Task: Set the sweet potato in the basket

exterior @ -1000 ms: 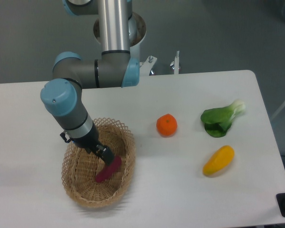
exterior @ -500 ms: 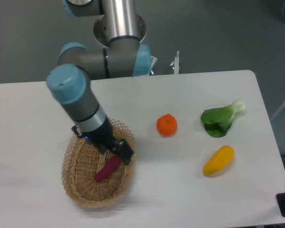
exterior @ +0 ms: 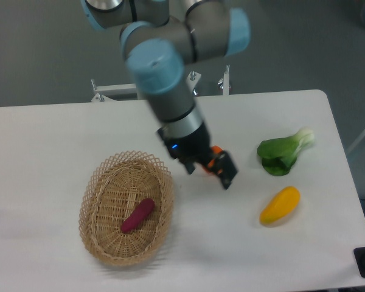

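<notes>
Sweet potato lies inside the basket, on its woven floor, slanted w/ one tapered end toward the upper right and the other toward the lower left. Nothing touches it. Basket sits on the white worktop, left of centre, oval, lattice rim all round.

Arm reaches down from the top of view, blue-capped joint above, dark wrist below it. Pincer hangs over the worktop right of the basket, well apart from the sweet potato, tilted toward the lower right. It's motion-blurred and seen from behind, its fingers spread; nothing visibly held between them.

Orange is mostly hidden behind the pincer, only bits of orange colour showing at the pincer's upper edge and between its fingers; contact or not, can't tell.

Further right: bok choy, green leaves w/ white stem end pointing upper right, near the worktop's right side. Below it, a yellow-orange oblong fruit, slanted, apart from the bok choy. Both well clear of arm and basket.
</notes>
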Controlling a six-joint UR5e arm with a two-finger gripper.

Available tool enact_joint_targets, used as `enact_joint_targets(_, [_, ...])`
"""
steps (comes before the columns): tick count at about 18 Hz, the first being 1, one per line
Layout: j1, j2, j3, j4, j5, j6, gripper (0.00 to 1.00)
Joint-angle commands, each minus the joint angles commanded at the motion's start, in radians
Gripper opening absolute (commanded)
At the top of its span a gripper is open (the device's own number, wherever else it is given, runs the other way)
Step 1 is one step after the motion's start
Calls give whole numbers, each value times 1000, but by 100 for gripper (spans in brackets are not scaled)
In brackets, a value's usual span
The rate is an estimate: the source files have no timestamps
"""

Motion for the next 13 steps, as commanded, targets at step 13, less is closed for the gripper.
enact_joint_targets(13, [101,57,11,-102,-94,155,100])
